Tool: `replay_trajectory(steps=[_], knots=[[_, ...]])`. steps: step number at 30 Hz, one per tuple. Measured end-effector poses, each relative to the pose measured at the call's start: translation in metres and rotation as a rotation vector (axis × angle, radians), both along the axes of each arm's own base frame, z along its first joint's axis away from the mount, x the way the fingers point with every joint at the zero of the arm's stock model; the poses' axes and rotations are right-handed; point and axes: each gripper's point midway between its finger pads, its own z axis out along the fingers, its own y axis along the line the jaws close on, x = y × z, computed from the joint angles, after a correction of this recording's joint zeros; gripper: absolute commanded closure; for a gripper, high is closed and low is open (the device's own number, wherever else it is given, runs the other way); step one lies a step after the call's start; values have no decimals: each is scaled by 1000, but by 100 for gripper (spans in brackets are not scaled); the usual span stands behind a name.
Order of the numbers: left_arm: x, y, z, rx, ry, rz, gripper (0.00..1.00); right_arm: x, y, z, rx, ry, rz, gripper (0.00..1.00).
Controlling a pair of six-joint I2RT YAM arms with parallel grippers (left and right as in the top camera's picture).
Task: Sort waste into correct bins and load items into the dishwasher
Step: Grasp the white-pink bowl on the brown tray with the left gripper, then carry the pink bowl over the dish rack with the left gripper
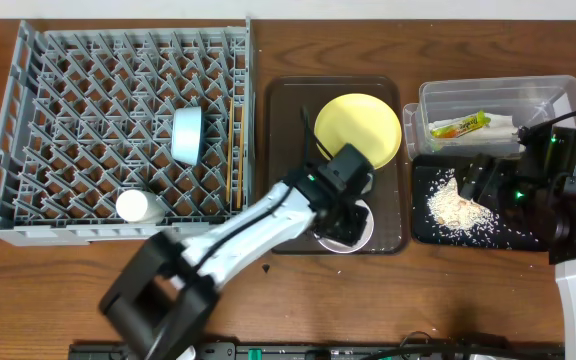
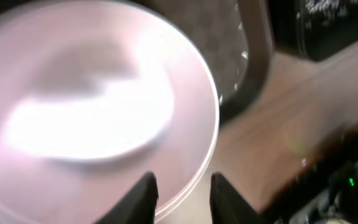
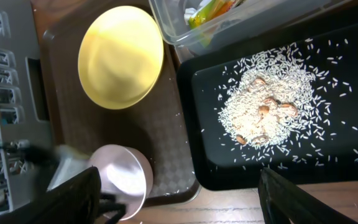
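I am working the left gripper (image 2: 184, 190) onto the white bowl (image 2: 98, 118), which is sitting on the brown serving tray (image 2: 253, 68) right beneath it with its near rim running between the two fingers. I am aiming to seat one finger well inside the wall and pinch squarely before lifting toward the grey dish rack (image 1: 28, 120) off to its left. The wrist view is smearing badly, so I cannot tell whether the jaws are pinching that rim or only straddling it, and overhead the arm is covering most of the bowl; the right gripper (image 3: 179, 186) is hanging spread and empty.
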Motion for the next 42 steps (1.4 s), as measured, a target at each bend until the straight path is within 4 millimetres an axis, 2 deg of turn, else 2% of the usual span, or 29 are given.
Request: replay_trajectory(steps=[2, 4, 6, 8, 12, 13, 16, 20, 23, 24, 26, 29, 30, 32, 33, 36, 37, 38, 42], knots=[[8, 18, 24, 39, -63, 33, 47, 0, 0, 0, 0, 2, 0, 21], [17, 42, 41, 91, -125, 76, 47, 0, 0, 0, 0, 2, 0, 21], [28, 60, 46, 141, -173, 118, 46, 0, 0, 0, 0, 2, 0, 21], [35, 64, 37, 168, -196, 126, 46, 0, 0, 0, 0, 2, 0, 21], [34, 70, -15, 265, -135, 113, 47, 0, 0, 0, 0, 1, 0, 21], [33, 72, -29, 291, -114, 110, 56, 0, 0, 0, 0, 2, 0, 21], [35, 70, -54, 315, -89, 98, 92, 0, 0, 0, 0, 2, 0, 21], [36, 67, -58, 307, -82, 99, 93, -1, 0, 0, 0, 3, 0, 21], [28, 79, -48, 351, -51, 92, 93, -1, 0, 0, 0, 3, 0, 21], [25, 88, -39, 390, -40, 84, 92, 0, 0, 0, 0, 2, 0, 21], [34, 103, -7, 429, -98, 105, 92, -1, 0, 0, 0, 3, 0, 21], [63, 142, 57, 506, -275, 204, 93, -1, 0, 0, 0, 3, 0, 20], [78, 165, 87, 540, -377, 271, 93, 0, 0, 0, 0, 2, 0, 20], [94, 213, 130, 642, -533, 397, 92, 0, 0, 0, 0, 1, 0, 20], [96, 227, 139, 677, -567, 428, 92, 0, 0, 0, 0, 1, 0, 20], [108, 293, 178, 946, -726, 561, 92, 1, 0, 1, -1, -5, 0, 20], [117, 323, 193, 1055, -776, 645, 93, 2, 0, 1, -1, -9, 0, 20], [126, 339, 203, 1113, -817, 687, 92, 2, 0, 2, -1, -12, 0, 20], [146, 390, 217, 1276, -835, 779, 92, 3, 0, 2, -2, -13, 0, 20]])
